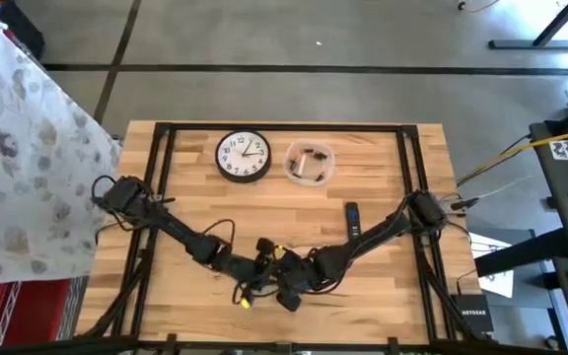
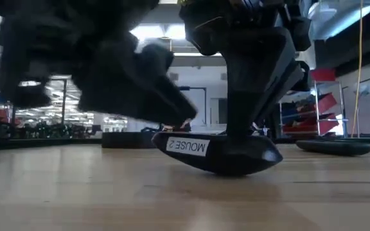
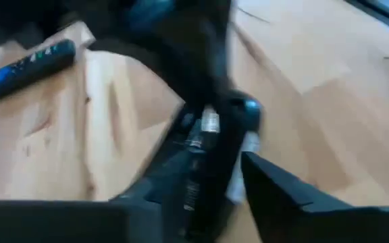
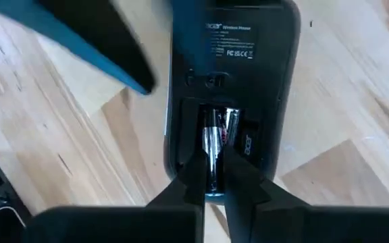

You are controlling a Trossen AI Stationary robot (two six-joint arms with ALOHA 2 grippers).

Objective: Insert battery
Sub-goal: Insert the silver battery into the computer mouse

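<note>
Front centre: both arms converged over the upturned mouse (image 2: 220, 153); right gripper (image 4: 213, 172) sat in its battery bay around the battery (image 4: 215, 138), left gripper (image 3: 238, 169) crowded just beside it.
Between the arms: remote (image 1: 353, 219) lay near the right arm.
Back edge: clock (image 1: 243, 156) and plastic container (image 1: 310, 164) stood side by side, well apart from the grippers.
Table (image 1: 195, 197) centre: bare wood between clock and arms.
Front: yellow cable (image 1: 245, 300) trailed by the left gripper.

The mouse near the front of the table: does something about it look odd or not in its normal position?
Yes. The mouse lies upside down, rocking on its curved top, battery bay open. The right gripper presses a battery into it. The left gripper hovers beside.
</note>
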